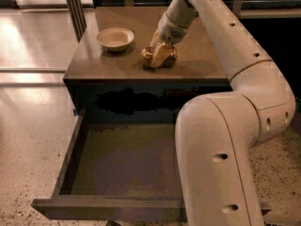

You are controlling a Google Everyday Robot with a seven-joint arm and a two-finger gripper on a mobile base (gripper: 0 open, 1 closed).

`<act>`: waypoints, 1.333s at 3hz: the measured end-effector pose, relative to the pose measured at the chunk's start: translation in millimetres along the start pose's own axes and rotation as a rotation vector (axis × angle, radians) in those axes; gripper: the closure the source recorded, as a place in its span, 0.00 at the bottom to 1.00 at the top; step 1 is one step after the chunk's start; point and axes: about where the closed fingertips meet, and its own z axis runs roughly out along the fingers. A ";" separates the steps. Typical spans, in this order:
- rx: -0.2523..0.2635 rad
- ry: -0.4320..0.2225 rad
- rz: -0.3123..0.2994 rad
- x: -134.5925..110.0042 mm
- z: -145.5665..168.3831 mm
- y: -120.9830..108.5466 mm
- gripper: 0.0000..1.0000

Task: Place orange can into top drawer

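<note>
Lying on the cabinet [108, 65] near the bowl [115, 37], the can [147, 56] is met by the gripper [160, 55]; its hold cannot be judged.

Warm, dim indoor light. The floor [33, 36] beyond the cabinet top's [197, 65] left edge carries broad pale glare. The top itself has a soft sheen, and the bowl [115, 37] throws a short shadow toward the front edge. The gripper [159, 55], lit pale yellow, sits at the orange can [170, 60] near the front edge. The top drawer [127, 159] lies in muddy shade.
</note>
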 end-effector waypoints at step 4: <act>-0.018 -0.079 -0.038 -15.0 -15.1 13.0 1.00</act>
